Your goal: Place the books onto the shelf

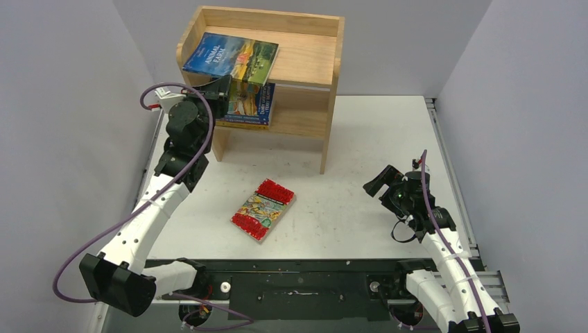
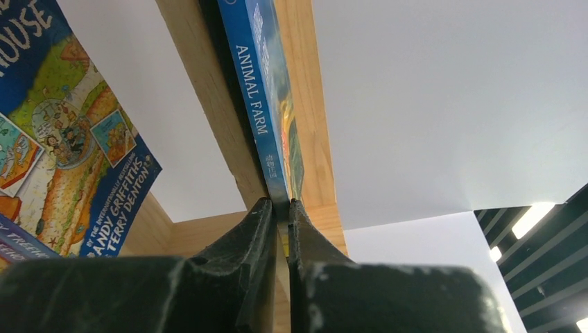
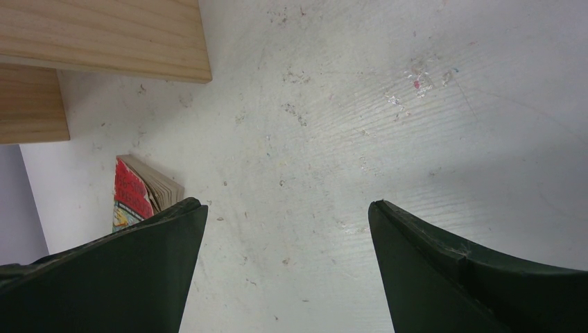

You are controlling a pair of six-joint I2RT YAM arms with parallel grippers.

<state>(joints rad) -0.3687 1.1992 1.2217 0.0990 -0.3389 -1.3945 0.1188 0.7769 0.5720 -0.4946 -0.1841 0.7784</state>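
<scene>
Right hand (image 1: 376, 183) low over bench (image 1: 360, 139), jaws spread wide, nothing held. Red-bordered book (image 1: 263, 209) flat on bench, mid-front, well apart from both hands. Left hand (image 2: 279, 208) up at shelf (image 1: 315, 66), pinched tight on edge of Animal Farm (image 1: 232, 57), which lies on the rimmed top. Other books (image 1: 251, 105) stacked on inner level.

The left claw (image 2: 281, 208) has its jaws pinched tight on the near end of Animal Farm (image 2: 253, 90), whose blue spine runs straight up from the tips. Pale shelf (image 2: 208, 90) wood sits right against the book on both sides. Off to the claw's upper left there's a blue cartoon book (image 2: 62, 139), tilted.
</scene>
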